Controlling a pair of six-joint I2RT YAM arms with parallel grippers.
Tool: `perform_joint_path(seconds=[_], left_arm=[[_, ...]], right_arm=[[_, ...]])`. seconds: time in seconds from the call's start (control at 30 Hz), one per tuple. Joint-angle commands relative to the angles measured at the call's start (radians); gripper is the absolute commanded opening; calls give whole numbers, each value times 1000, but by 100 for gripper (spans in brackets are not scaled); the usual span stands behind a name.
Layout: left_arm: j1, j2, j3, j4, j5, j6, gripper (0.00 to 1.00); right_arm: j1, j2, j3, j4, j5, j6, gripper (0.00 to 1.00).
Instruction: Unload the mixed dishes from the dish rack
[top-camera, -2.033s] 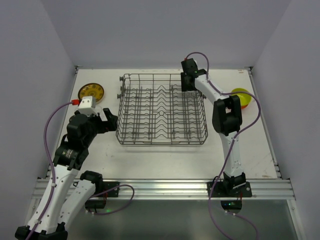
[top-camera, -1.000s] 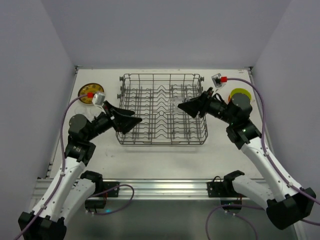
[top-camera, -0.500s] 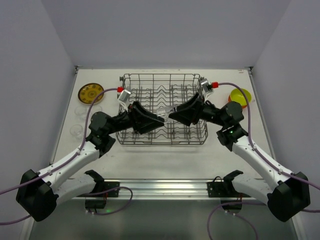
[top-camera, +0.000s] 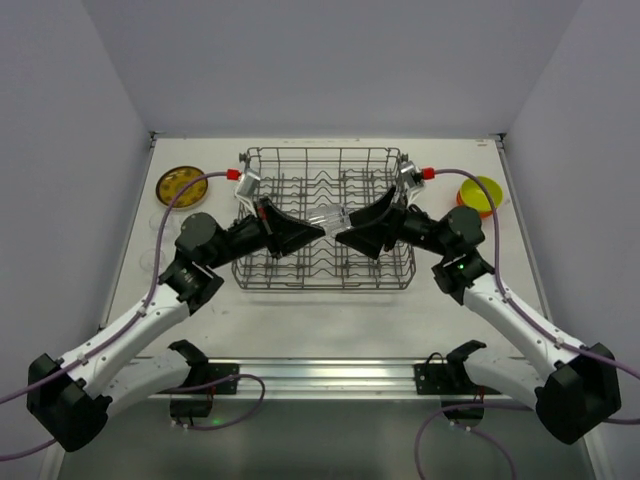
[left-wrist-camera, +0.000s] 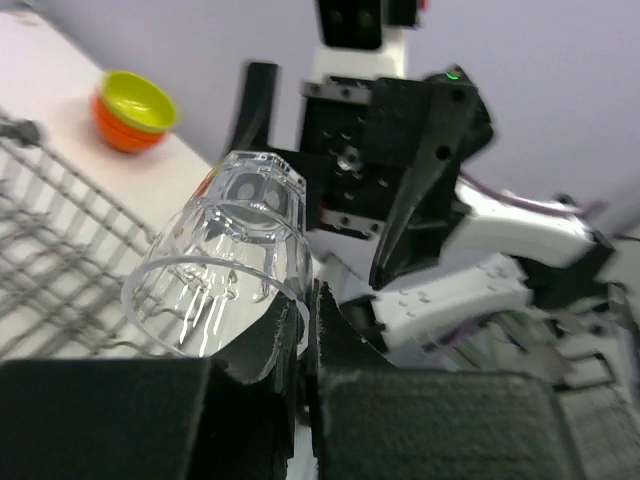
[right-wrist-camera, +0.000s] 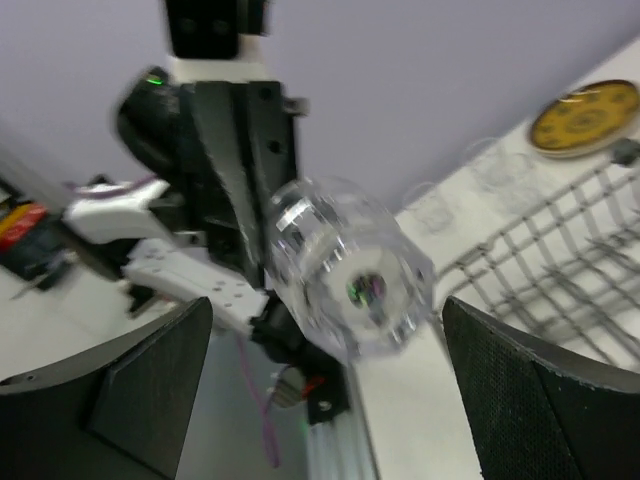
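Note:
A clear glass hangs on its side above the middle of the grey wire dish rack. My left gripper is shut on its rim. In the left wrist view the pads pinch the glass wall. My right gripper faces the glass's base, open. In the right wrist view its fingers stand wide apart, clear of the glass. The rack holds no other dish that I can see.
A brown-and-yellow plate lies at the far left with clear glasses near it on the table. A yellow-green bowl stacked in an orange one sits at the far right, also in the left wrist view.
Both arms swung in from the sides and met over the rack. The glass came in on the right gripper's side and is now held by the left gripper, which has drawn back a little.

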Motion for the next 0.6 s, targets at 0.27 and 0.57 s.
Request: perform_joint_path(seconds=[0.27,0.57], left_arm=[[91,40,526,-1399,-954,364,0],[522,244,458,-1448,-792,508,0]], right_arm=[[-5,-177,156,-913,735,-411,99],[-8,-223,93,-932,737,-445,99]])
